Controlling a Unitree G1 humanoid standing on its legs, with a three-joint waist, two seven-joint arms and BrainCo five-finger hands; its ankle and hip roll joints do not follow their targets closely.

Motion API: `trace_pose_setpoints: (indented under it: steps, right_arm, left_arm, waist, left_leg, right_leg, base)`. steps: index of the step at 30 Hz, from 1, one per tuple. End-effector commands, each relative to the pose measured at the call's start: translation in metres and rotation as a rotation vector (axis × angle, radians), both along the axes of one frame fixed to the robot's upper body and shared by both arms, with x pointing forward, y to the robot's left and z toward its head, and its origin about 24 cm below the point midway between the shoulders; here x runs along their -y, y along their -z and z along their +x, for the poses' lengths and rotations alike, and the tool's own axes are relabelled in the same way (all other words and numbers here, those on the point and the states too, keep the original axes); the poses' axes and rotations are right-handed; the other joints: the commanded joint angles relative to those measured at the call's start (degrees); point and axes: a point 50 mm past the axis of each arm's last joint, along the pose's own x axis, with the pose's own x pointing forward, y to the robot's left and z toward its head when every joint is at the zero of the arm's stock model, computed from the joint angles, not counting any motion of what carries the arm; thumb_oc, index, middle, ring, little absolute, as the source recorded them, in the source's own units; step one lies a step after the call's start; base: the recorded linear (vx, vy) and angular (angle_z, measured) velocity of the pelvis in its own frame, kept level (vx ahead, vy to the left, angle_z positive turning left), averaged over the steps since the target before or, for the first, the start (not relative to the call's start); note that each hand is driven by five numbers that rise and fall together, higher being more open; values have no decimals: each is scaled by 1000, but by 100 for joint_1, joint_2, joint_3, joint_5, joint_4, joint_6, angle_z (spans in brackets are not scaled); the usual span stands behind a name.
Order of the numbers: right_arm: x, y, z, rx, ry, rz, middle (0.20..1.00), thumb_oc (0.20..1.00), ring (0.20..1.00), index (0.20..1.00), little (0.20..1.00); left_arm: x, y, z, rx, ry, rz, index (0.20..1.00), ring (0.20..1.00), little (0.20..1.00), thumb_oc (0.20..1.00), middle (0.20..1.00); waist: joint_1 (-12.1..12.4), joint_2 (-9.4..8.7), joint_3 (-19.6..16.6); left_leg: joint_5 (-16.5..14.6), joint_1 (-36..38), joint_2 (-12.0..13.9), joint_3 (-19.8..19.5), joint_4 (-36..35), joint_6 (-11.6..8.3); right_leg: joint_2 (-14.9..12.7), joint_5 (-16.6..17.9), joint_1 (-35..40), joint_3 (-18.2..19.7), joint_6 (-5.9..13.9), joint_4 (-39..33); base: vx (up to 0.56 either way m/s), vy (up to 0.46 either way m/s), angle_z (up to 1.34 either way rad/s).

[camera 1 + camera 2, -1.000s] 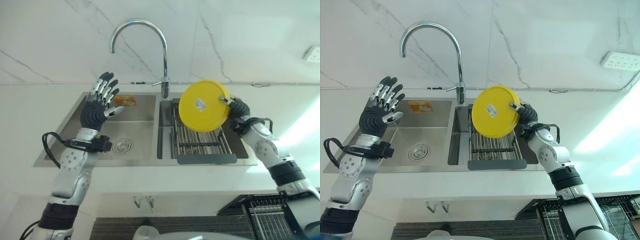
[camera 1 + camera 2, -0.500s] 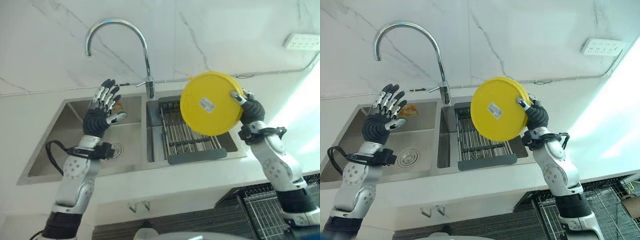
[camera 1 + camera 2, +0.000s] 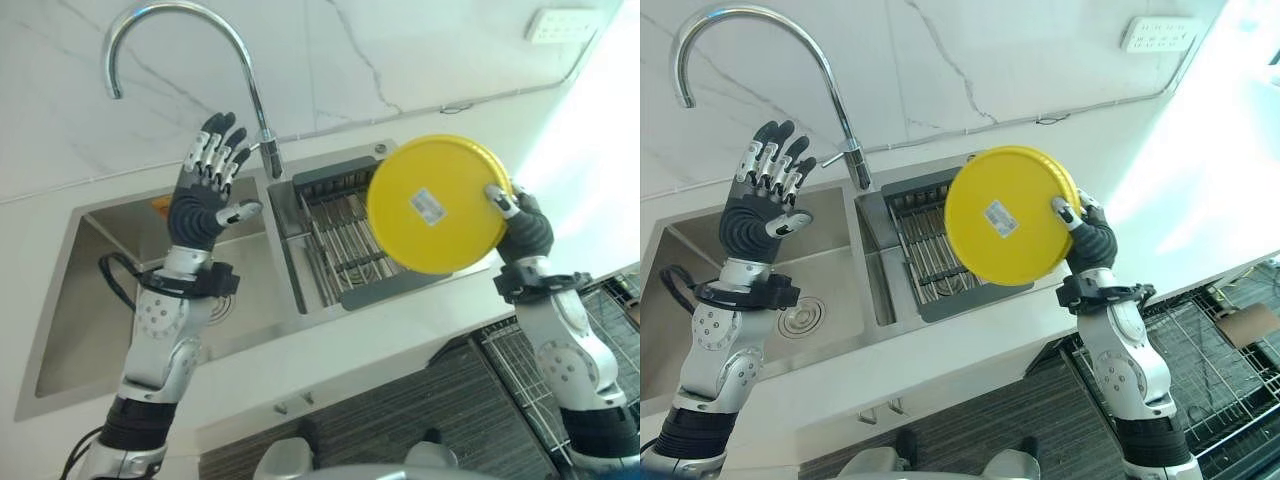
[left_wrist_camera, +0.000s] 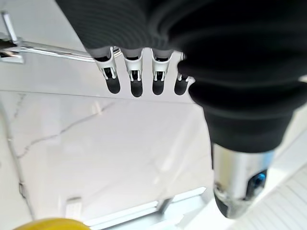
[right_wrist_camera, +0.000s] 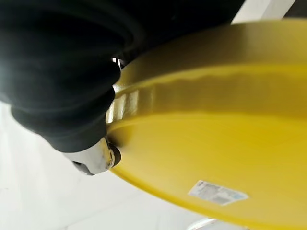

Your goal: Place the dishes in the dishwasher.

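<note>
Right robot hand [image 3: 524, 228] grips yellow plate [image 3: 436, 205], apparently by its rim; left robot hand [image 3: 207, 188] spread open.

Both eye views are looking down from the head, sharing the sink [image 3: 200, 270] and worktop [image 3: 970, 350]. Each wrist view is peering closely along its own robot hand.

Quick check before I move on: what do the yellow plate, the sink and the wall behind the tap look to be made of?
Yellow plate, pinched at its rim by the right hand: probably plastic, uniform opaque colour with a soft sheen and a sticker on its underside. Sink: looks like brushed stainless steel, grey with a dull reflection. Wall: white with grey veins, glossy, marble or a marble-look panel. Left hand is raised, holding nothing.
</note>
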Motion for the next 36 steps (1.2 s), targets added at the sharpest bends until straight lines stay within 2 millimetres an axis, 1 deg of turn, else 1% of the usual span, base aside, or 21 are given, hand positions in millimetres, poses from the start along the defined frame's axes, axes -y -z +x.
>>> trace_pose_setpoints:
  steps: [1,2,5,7,9,11,13,15,16,18,19,20,21,22,24,26,27,29,31,33,36]
  right_arm:
    - [4,-50,0,256,-22,30,200,200,200,200,200]
    - [6,-51,0,257,-26,33,200,200,200,200,200]
    - [12,-53,-2,265,-16,42,200,200,200,200,200]
    - [14,-54,-5,275,-17,60,200,200,200,200,200]
    - [13,-54,-7,288,-16,96,200,200,200,200,200]
    - [11,-54,-6,302,-18,116,200,200,200,200,200]
    - [10,-55,-5,314,-22,145,200,200,200,200,200]
    - [7,-58,-5,324,-22,163,200,200,200,200,200]
    - [6,-58,-5,328,-29,166,200,200,200,200,200]
    - [6,-60,-7,335,-19,171,200,200,200,200,200]
    - [6,-62,-9,339,-30,166,200,200,200,200,200]
    - [6,-65,-10,342,-54,158,200,200,200,200,200]
    - [3,-68,-9,345,-74,146,200,200,200,200,200]
    - [-2,-72,-7,349,-95,117,200,200,200,200,200]
    - [-9,-79,-4,371,-115,83,200,200,200,200,200]
    - [-10,-82,-2,391,-109,61,200,200,200,200,200]
    - [-8,-84,-2,396,-106,53,200,200,200,200,200]
    - [-3,-88,0,401,-108,36,200,200,200,200,200]
    - [-4,-86,2,408,-90,35,200,200,200,200,200]
    - [-8,-84,1,408,-59,37,200,200,200,200,200]
    - [-12,-80,3,387,-36,46,200,200,200,200,200]
  left_arm:
    - [-2,-18,-18,146,-20,37,1000,1000,1000,1000,1000]
    - [-1,-22,-20,173,-16,44,1000,1000,1000,1000,1000]
    - [4,-29,-25,230,27,67,1000,1000,1000,1000,1000]
    - [20,-34,-28,280,95,109,1000,1000,1000,1000,1000]
    - [39,-37,-29,324,177,184,1000,1000,1000,1000,1000]
    - [48,-40,-31,363,230,228,1000,1000,1000,1000,1000]
    - [58,-48,-32,408,292,276,1000,1000,1000,1000,1000]
    - [64,-55,-32,434,360,290,1000,1000,1000,1000,1000]
    - [67,-59,-32,441,376,296,1000,1000,1000,1000,1000]
    - [70,-63,-31,446,407,294,1000,1000,1000,1000,1000]
    - [73,-64,-31,444,424,284,1000,1000,1000,1000,1000]
    - [75,-62,-31,430,434,263,1000,1000,1000,1000,1000]
    - [77,-60,-31,424,438,250,1000,1000,1000,1000,1000]
    - [79,-55,-31,407,445,242,1000,1000,1000,1000,1000]
    - [84,-52,-33,427,454,252,1000,1000,1000,1000,1000]
    - [87,-50,-31,443,469,260,1000,1000,1000,1000,1000]
    - [87,-49,-30,444,474,261,1000,1000,1000,1000,1000]
    - [82,-47,-32,440,458,240,1000,1000,1000,1000,1000]
    - [82,-45,-34,423,479,239,1000,1000,1000,1000,1000]
    - [85,-43,-35,412,502,255,1000,1000,1000,1000,1000]
    - [89,-40,-32,380,518,275,1000,1000,1000,1000,1000]
  waist:
    - [133,298,-264]
    - [143,302,-281]
    - [89,317,-327]
    - [44,276,-402]
    - [87,233,-402]
    - [166,212,-428]
    - [259,184,-539]
    - [243,170,-608]
    - [183,168,-602]
    - [130,186,-602]
    - [75,221,-611]
    - [37,247,-626]
    - [12,254,-634]
    - [-56,287,-619]
    - [-108,335,-555]
    - [-196,360,-510]
    - [-220,360,-515]
    - [-182,352,-503]
    - [-102,341,-514]
    - [-124,374,-549]
    - [-103,391,-574]
  left_leg:
    - [-427,1146,71,-300,-524,-188]
    - [-384,1146,86,-236,-607,-143]
    - [-279,1180,133,-160,-777,-52]
    - [-218,1115,164,-122,-815,44]
    - [-131,1038,214,-121,-776,108]
    - [-80,974,317,-23,-761,74]
    - [-17,911,535,152,-748,-68]
    - [45,891,786,291,-712,-255]
    - [60,893,924,322,-668,-340]
    - [129,841,1180,338,-579,-478]
    - [223,789,1412,391,-530,-592]
    - [384,753,1638,473,-559,-726]
    - [491,714,1761,494,-617,-811]
    - [773,654,1986,525,-765,-961]
    - [1187,403,2192,629,-807,-1101]
    - [1536,80,2298,1027,-754,-1185]
    - [1573,17,2284,1136,-722,-1188]
    - [895,-17,1654,710,-68,-980]
    - [197,-141,844,650,823,-721]
    - [-87,78,714,785,494,-574]
    - [-46,411,606,641,-27,-470]
  right_leg:
    - [554,792,-403,-153,487,-465]
    - [660,639,-342,-230,460,-389]
    - [903,349,-326,-95,364,-70]
    - [975,130,-189,-62,276,317]
    - [729,337,-168,-83,284,912]
    - [477,463,-29,-228,315,903]
    - [87,656,306,-439,464,596]
    - [-112,767,444,-502,582,262]
    - [-141,830,374,-378,614,249]
    - [-31,505,339,-222,633,245]
    - [147,64,378,-225,587,169]
    - [315,-150,407,-287,572,1]
    - [434,-229,403,-232,573,-133]
    - [688,-235,370,-40,455,-364]
    - [902,-147,337,53,315,-638]
    - [1025,-197,299,-52,210,-638]
    - [1048,-217,298,-126,189,-638]
    - [1128,-284,203,72,63,-638]
    - [1149,-227,155,79,-3,-638]
    - [1131,-170,164,12,71,-638]
    - [1103,-88,200,-53,160,-638]
  base:
    - [-126,144,-55]
    - [-142,122,-65]
    - [-115,65,-77]
    - [-158,-44,-44]
    - [-223,-323,-28]
    - [-205,-431,-22]
    - [-181,-501,-16]
    - [-166,-607,-28]
    - [-162,-658,-42]
    - [-118,-472,-58]
    - [-203,-625,-60]
    - [-254,-721,-34]
    - [-289,-833,-38]
    - [-276,-673,-51]
    - [-284,-502,-72]
    - [-262,-323,-52]
    - [-259,-309,-6]
    - [-185,-196,13]
    - [-136,-50,-5]
    - [-6,122,-3]
    - [44,174,26]
